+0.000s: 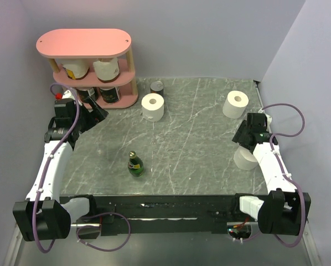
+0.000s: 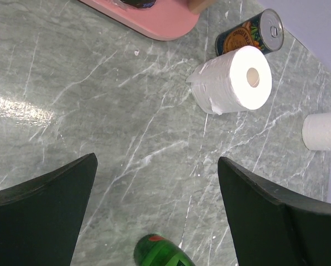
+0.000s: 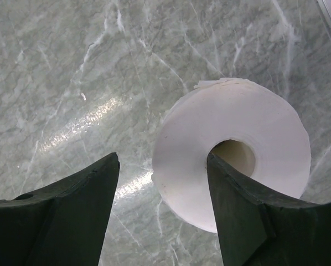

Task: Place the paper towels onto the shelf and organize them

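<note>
1. Right claw [image 3: 161, 162] is spread wide and grasps nothing. One finger [image 3: 254, 221] is over the hollow core of the near roll [image 3: 232, 138], the other over bare counter [image 3: 71, 66]; contact unclear. The roll stands upright by the right edge, core up.
2. Green bottle [image 1: 135, 165] sits mid-counter, toward the front edge.
3. Left claw [image 2: 157, 160] is wide open and empty, near the left edge.
4. Middle roll [image 1: 153, 106] and far-right roll [image 1: 235, 103] are upright, cores up.
5. Can [image 1: 156, 87] is just behind the middle roll.
6. Pink shelf [image 1: 83, 44] stands in the back-left corner, with labelled containers [image 1: 106, 69] on its middle and bottom boards.
</note>
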`<state>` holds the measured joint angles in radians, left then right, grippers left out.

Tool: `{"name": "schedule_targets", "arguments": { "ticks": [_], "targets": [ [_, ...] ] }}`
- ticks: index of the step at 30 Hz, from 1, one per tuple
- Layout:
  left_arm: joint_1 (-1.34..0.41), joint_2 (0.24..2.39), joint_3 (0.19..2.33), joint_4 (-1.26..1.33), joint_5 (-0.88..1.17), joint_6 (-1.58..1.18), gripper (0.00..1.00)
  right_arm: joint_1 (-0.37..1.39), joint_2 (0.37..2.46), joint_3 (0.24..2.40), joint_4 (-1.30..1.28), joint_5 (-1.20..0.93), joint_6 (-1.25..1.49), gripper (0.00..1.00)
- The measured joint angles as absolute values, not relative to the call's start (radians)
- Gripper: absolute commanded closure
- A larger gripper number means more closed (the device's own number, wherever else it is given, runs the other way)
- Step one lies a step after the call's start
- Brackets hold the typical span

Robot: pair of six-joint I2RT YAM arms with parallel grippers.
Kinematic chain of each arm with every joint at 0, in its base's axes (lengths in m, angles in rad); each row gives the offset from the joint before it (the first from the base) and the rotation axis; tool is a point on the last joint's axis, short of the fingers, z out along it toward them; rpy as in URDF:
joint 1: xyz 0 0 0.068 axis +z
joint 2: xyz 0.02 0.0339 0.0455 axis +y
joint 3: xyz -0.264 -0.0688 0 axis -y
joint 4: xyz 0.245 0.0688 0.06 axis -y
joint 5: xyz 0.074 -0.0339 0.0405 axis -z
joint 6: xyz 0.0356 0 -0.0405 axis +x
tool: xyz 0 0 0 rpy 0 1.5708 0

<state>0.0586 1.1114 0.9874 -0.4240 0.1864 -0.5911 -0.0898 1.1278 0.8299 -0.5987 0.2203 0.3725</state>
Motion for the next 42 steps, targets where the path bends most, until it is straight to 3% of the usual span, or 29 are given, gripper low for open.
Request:
{"name": "schedule_targets", "arguments": {
  "ticks": [13, 24, 32, 42],
  "targets": [
    [0.059, 1.101, 0.987, -0.424, 0.186, -0.591, 0.04, -0.090, 1.222, 0.850, -0.594, 0.262, 0.365, 0.25],
    [0.059, 1.089, 0.987, -0.424, 0.186, -0.591, 0.04, -0.093, 1.269, 0.859, -0.577, 0.260, 0.346, 0.46],
    [0.059, 1.086, 0.986, -0.424, 0.185, -0.591, 0.04, -0.077, 1.241, 0.858, -0.550, 0.158, 0.332, 0.52],
    [0.059, 1.072, 0.986, -0.424, 0.154, -0.591, 0.04, 0.347, 1.345, 1.007, -0.547, 0.136, 0.393, 0.52]
  ]
}}
